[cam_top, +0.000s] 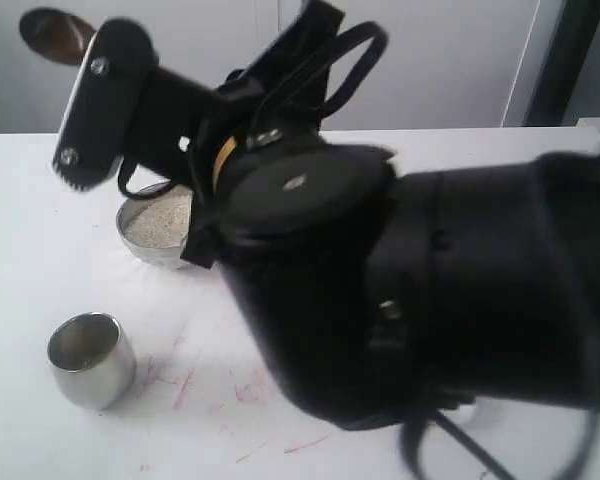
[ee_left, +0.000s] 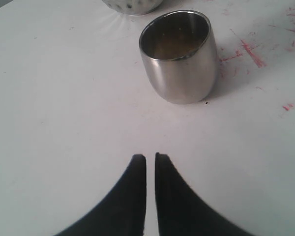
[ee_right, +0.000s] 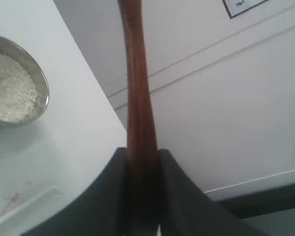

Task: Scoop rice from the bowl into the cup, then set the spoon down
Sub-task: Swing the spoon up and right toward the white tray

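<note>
My right gripper (cam_top: 100,75) is raised high over the table's far left, shut on the dark reddish-brown spoon (ee_right: 137,93). The handle runs up between its jaws, and the spoon's small oval bowl (cam_top: 55,35) sticks out above them. Below it stands the wide steel bowl (cam_top: 140,250) holding off-white rice (cam_top: 163,220); the right wrist view also shows the bowl (ee_right: 42,93) and rice (ee_right: 7,93). The shiny steel cup (cam_top: 92,358) stands upright nearer the front left. My left gripper (ee_left: 150,157) is slightly open and empty, low over the table a short way from the cup (ee_left: 182,69).
The right arm's black bulk (cam_top: 430,290) fills the middle and right of the exterior view and hides the table behind it. Red scribble marks (cam_top: 185,385) stain the white tabletop beside the cup. A white wall rises behind the table's far edge.
</note>
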